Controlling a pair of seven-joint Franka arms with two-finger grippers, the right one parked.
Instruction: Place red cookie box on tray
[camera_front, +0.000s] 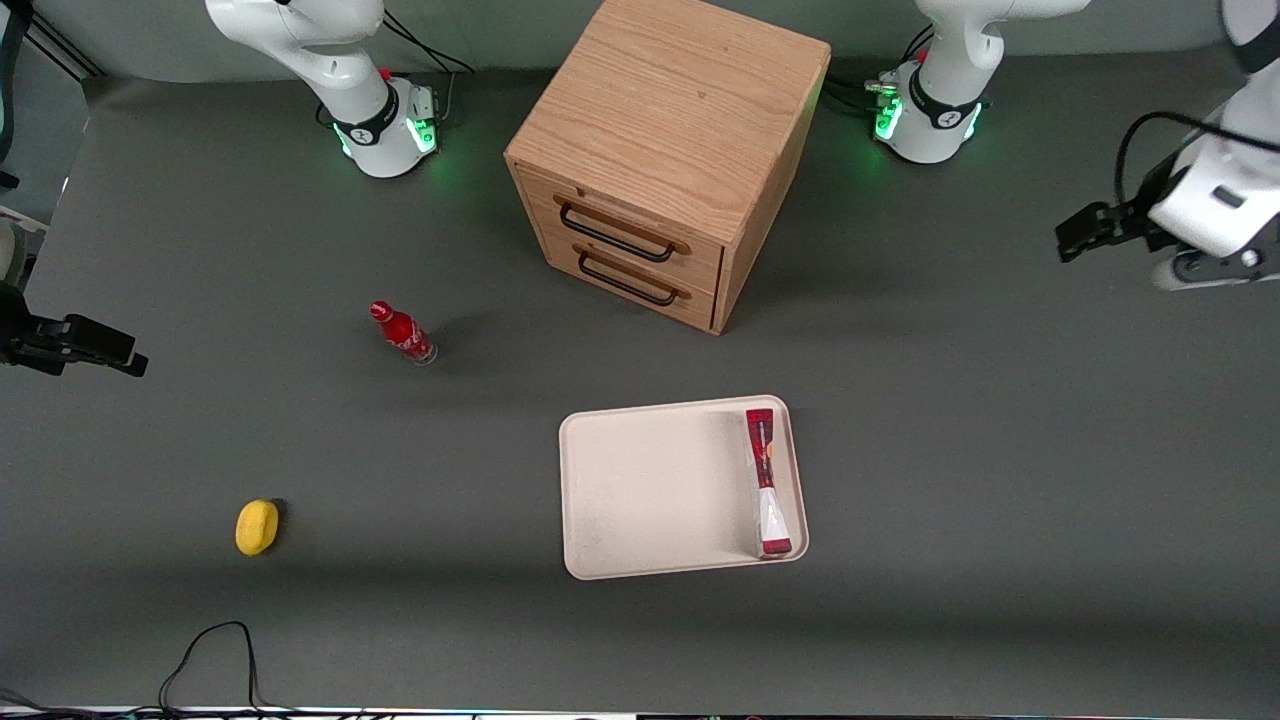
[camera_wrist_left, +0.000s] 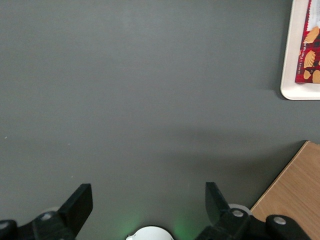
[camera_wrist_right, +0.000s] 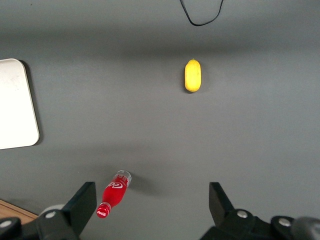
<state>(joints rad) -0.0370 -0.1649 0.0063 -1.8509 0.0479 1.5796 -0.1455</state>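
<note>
One long, thin, dark-red cookie box printed with tan cookies lies inside the flat cream-white rectangular tray, along the rim at the working arm's end, one short end near the tray corner closest to the front camera. Judged from this layout, the placement is done. The left arm's hand hangs above bare bench, well apart from the tray and toward the working arm's end; in the wrist view its two black fingers stand wide apart with nothing between them.

Handling, as a judgement: the carton looks light and fairly stiff along its length, but its thin card walls would dent under a hard squeeze, and the glossy print may be somewhat slippery. If it had to be re-gripped, the sensible hold is across the narrow width near the middle, where it balances; the adjacent low rim leaves little room for a finger on that side.

Surroundings: a light-oak two-drawer wooden cabinet with dark handles stands farther from the front camera than the tray. A small red bottle and a yellow lemon-like object lie toward the parked arm's end, well apart from tray and box. Nothing stands between the hand and the tray.
</note>
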